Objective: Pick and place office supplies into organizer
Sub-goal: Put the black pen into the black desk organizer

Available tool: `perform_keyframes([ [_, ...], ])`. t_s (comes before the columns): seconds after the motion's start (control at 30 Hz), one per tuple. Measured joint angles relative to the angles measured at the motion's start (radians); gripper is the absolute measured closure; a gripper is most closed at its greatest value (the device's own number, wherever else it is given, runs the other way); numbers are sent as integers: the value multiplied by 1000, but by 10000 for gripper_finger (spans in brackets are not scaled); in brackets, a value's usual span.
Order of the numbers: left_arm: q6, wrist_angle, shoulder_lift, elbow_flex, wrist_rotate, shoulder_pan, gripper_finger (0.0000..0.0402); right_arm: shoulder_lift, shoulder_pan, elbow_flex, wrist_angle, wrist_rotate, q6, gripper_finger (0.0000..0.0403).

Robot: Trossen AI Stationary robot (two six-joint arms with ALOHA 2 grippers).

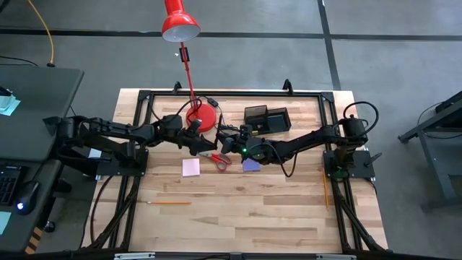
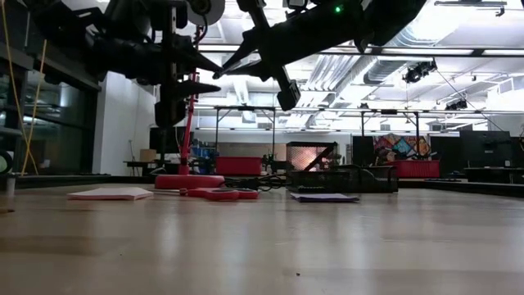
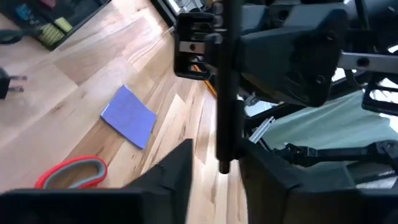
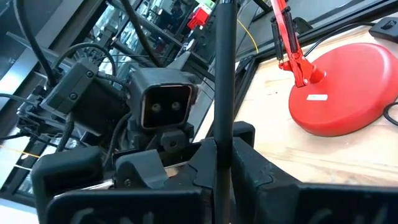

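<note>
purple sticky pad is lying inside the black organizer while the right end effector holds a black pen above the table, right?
Not quite. The purple sticky pad lies on the bare wooden table, in front of the black organizer, not inside it; the high view shows this. The right end effector does hold a black pen above the table.

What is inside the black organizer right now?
In the left wrist view, the organizer holds a small yellowish piece and something blue and reddish. From above, its compartments look dark, and most of their contents cannot be made out.
</note>
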Motion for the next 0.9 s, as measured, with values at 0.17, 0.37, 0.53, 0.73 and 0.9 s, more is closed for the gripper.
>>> perform_keyframes([
  [0.17, 56, 3, 0, 0, 5, 0, 379, 0, -1, 0, -5, -11, -1, 392],
  [0.37, 121, -17, -1, 0, 22, 2, 382, 0, -1, 0, -2, -48, -50, 389],
  [0.53, 164, -43, -1, 0, 59, 2, 392, 0, 0, 0, -2, -108, -53, 370],
  [0.73, 199, -81, -1, 0, 70, 3, 399, 0, 2, 1, 4, -189, -82, 339],
  [0.9, 208, -84, -2, 0, 70, 3, 399, 0, 0, 1, 6, -196, -96, 326],
])
